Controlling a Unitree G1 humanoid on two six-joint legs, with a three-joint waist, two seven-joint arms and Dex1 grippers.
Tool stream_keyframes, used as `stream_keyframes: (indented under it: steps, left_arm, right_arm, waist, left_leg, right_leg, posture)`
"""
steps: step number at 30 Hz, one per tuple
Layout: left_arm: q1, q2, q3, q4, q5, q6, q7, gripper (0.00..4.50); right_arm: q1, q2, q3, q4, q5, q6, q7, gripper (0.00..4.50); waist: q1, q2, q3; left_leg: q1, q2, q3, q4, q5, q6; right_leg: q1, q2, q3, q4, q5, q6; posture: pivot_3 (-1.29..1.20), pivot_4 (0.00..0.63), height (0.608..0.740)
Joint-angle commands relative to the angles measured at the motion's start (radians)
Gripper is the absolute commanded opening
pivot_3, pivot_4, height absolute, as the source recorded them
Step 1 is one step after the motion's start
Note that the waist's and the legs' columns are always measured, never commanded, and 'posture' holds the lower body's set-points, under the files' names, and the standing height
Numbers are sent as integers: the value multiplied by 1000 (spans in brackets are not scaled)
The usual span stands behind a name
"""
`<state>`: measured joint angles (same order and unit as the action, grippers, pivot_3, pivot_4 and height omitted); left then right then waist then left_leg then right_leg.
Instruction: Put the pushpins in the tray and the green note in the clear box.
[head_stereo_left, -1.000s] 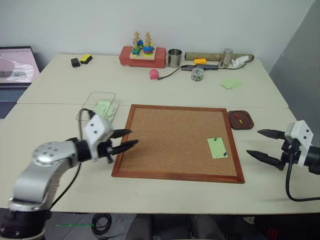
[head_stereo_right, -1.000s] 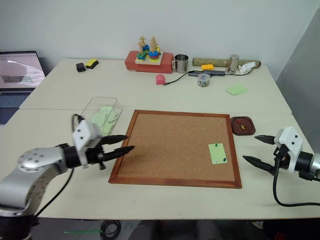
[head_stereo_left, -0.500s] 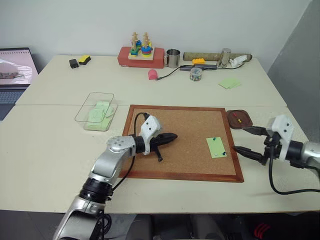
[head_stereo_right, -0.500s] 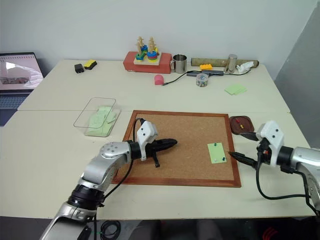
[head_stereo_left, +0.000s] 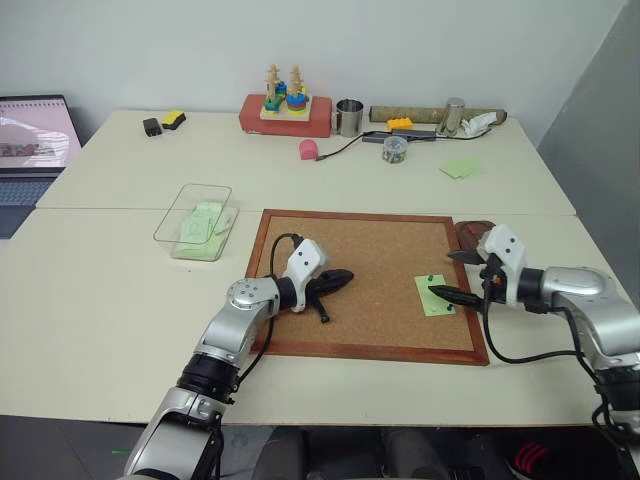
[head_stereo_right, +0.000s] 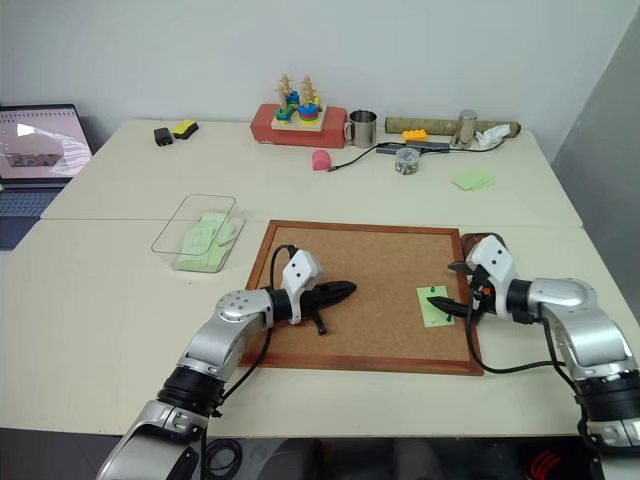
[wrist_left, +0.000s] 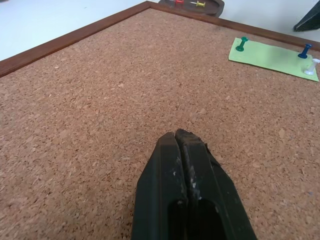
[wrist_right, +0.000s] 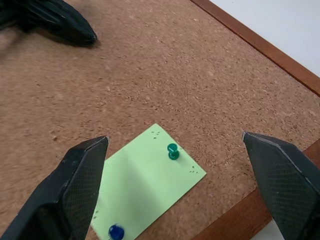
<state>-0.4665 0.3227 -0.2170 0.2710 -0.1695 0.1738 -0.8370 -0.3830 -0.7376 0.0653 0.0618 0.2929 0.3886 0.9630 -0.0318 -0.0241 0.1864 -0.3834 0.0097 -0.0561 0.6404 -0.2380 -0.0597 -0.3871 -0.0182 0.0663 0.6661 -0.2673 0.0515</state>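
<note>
The green note (head_stereo_left: 434, 294) lies flat on the corkboard's right side, held by three pushpins: a green one (wrist_right: 173, 150) near its far end and a dark blue one (wrist_right: 116, 232) and a white one near its near end. My right gripper (head_stereo_left: 441, 274) is open just above the note, one finger on each side of it. The left gripper (head_stereo_left: 348, 273) is shut and empty, low over the middle of the board and pointing toward the note. Partly hidden behind my right hand is the brown tray (head_stereo_left: 468, 234), just off the board's far right corner. The clear box (head_stereo_left: 193, 220) stands left of the board.
The wooden-framed corkboard (head_stereo_left: 360, 250) takes up the table's centre. Pale green notes lie in the clear box, and a red pin and a yellow pin lie in the tray (wrist_left: 192, 6). A laptop (head_stereo_left: 30, 140) sits far left; a toy, a cup and clutter line the back edge.
My left gripper swung right over the corkboard and closed. The right gripper, still open, moved left from beside the board to over the green note.
</note>
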Motion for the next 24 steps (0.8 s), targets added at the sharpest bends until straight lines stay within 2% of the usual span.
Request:
stream_keyframes:
  steps: [1, 5, 8, 14, 24]
  left_arm:
    - [16, -3, -3, 6, 21, 5, 11, 14]
    - [20, -2, 1, 0, 24, 7, 11, 14]
    - [22, -2, 1, -4, 27, 7, 11, 0]
    - [25, -3, -2, -13, 30, 11, 9, 0]
    - [29, 0, 0, -21, 32, 20, 8, 0]
  right_arm:
    - [-50, 19, 7, 62, -37, -91, 20, 4500]
    - [-69, 34, 7, 116, -53, -131, 30, 4500]
    - [-70, 37, 10, 146, -67, -159, 38, 4036]
    - [-68, 56, 4, 179, -82, -189, 37, 2898]
    - [-59, 62, -3, 168, -80, -187, 50, 684]
  waist:
    - [0, 0, 0]
    - [0, 0, 0]
    - [0, 0, 0]
    - [0, 0, 0]
    - [0, 0, 0]
  left_leg:
    - [0, 0, 0, 0, 0, 0]
    - [0, 0, 0, 1, 0, 0]
    - [0, 0, 0, 1, 0, 0]
    - [0, 0, 0, 1, 0, 0]
    - [0, 0, 0, 1, 0, 0]
  right_leg:
    - [0, 0, 0, 0, 0, 0]
    - [0, 0, 0, 0, 1, 0]
    - [0, 0, 0, 0, 1, -1]
    - [0, 0, 0, 0, 1, -1]
    - [0, 0, 0, 0, 1, -1]
  posture:
    - [0, 150, 740]
    - [0, 150, 740]
    - [0, 150, 740]
    - [0, 150, 740]
    - [0, 150, 740]
